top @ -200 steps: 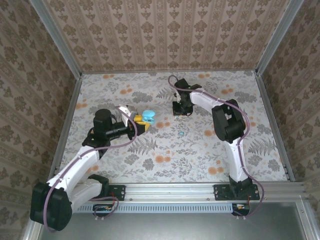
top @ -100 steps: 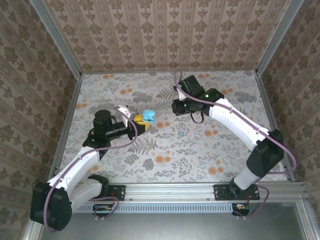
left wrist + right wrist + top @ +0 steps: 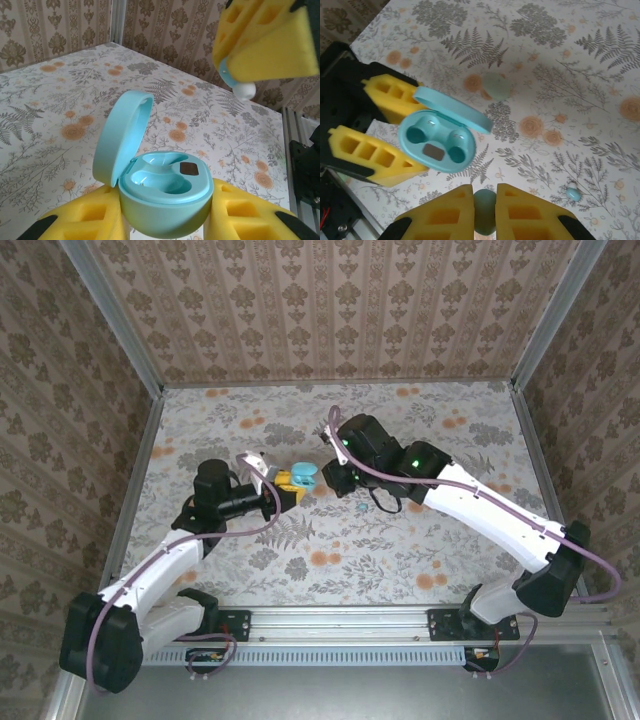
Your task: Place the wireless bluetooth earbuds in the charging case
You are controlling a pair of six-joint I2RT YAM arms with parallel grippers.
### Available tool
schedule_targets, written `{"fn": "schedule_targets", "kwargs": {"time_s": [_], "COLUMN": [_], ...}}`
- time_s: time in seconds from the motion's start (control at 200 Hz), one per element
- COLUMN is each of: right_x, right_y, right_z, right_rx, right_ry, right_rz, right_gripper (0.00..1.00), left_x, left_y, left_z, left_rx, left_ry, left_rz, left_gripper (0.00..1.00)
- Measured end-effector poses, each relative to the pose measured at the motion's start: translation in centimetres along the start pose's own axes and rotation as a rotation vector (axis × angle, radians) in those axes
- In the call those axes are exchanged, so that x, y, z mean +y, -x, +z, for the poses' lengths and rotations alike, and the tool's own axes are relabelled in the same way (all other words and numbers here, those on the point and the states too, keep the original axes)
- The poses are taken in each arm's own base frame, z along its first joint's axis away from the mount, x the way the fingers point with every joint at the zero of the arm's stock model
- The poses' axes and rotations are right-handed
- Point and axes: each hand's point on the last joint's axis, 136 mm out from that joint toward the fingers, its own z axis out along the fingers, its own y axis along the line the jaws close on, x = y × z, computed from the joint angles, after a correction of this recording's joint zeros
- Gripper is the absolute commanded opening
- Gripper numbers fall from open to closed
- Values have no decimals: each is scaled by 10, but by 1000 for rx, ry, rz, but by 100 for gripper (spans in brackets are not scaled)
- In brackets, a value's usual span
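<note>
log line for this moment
left gripper: shut on open turquoise charging case | right gripper: shut on small teal earbud near case | second teal earbud: on table

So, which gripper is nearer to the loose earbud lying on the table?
Right. The right gripper hovers close by the loose earbud, holding the other earbud. The left gripper is farther off, clamped on the charging case.

Small teal earbud (image 3: 496, 86) lying on floral table (image 3: 330, 540); wallpapered walls (image 3: 330, 310), alu frame (image 3: 400, 618).
</note>
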Motion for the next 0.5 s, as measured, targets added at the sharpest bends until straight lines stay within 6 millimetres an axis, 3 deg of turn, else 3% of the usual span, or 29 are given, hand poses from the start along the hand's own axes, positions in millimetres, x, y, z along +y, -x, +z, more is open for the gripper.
{"fn": "schedule_targets", "kwargs": {"time_s": [0.23,0.5], "right_x": [17,27], "right_y": [16,10], "right_z": [-3,14], "right_rx": [-51,-20], "right_ry": [38,46], "right_rz": [14,19], "right_gripper": [13,13], "left_x": [-5,-10], "left_y": [7,17], "left_z": [2,-1], "left_rx": [-25,-63], "left_ry": [-14,-20], "left_rz": [32,73], "left_gripper": [34,34]}}
